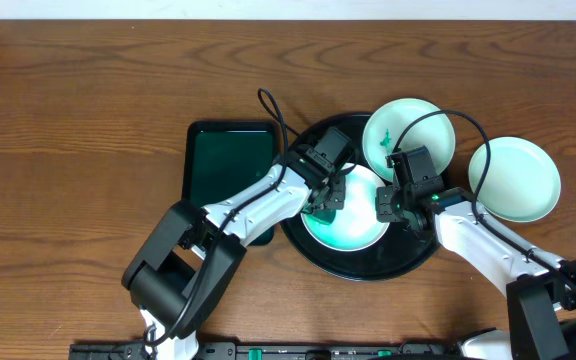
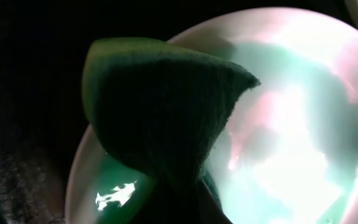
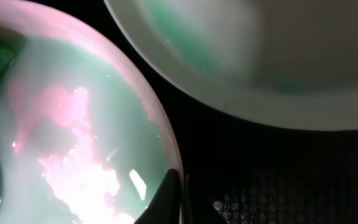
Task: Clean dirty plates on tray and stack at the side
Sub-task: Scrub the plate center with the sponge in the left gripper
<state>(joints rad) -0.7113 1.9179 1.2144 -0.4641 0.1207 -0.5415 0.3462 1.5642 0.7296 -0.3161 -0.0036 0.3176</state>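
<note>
Your plates are round, so none has a long axis; all three lie hollow side up. The centre plate (image 1: 353,232) sits inside the black tray (image 1: 308,250), a little toward the tray's left half, with a green sheen across its bowl. Your left fingers (image 1: 325,200) are clenched on a dark green sponge (image 2: 160,106) with a yellow-green edge, and the sponge presses onto the left part of that plate. Your right fingers (image 1: 387,206) are pinched shut on the same plate's right rim; in the right wrist view a dark fingertip (image 3: 165,200) lies right on that edge. The second plate (image 1: 420,125) lies across the tray's far right rim, partly over the tray and partly beyond it, with a small green smear (image 1: 386,135) on its left inner side; you cannot tell whether it is tilted. The third plate (image 1: 514,178) rests off the tray on the worktop (image 1: 78,130), just to the right, and looks clean. A rectangular green tray (image 1: 230,160) lies just left of the black one, its long axis running away from you, with nothing in it. The worktop is dark brown wood grain, and a pale strip (image 1: 288,8) borders its far edge.
</note>
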